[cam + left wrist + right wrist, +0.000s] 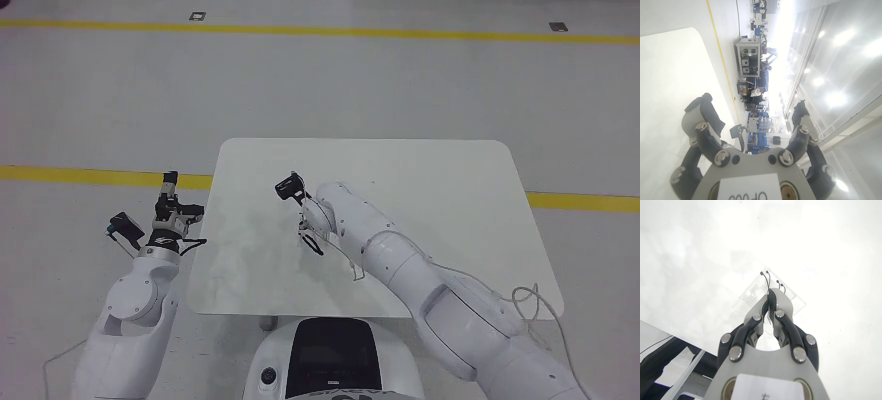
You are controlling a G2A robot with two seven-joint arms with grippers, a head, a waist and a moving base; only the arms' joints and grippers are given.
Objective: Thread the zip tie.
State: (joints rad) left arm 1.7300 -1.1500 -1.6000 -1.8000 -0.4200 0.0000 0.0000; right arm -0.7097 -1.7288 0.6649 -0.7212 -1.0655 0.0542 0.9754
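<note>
My right gripper (769, 292) is shut on thin black zip ties (768, 280) whose small heads stick out past the fingertips. Below them a clear plastic plate (798, 303) lies on the white table (696, 256). From above, the right gripper (306, 233) hangs over the table's middle-left, with a black cable of its own looping beside it. My left gripper (182, 196) sits off the table's left edge, open and holding nothing; its dark fingers (704, 108) stand wide apart beside the table (668, 75).
The white table (440, 200) has bare surface to the right and at the back. A clear plate edge (356, 270) shows near the right gripper. Yellow floor lines (90, 175) run beside and behind the table.
</note>
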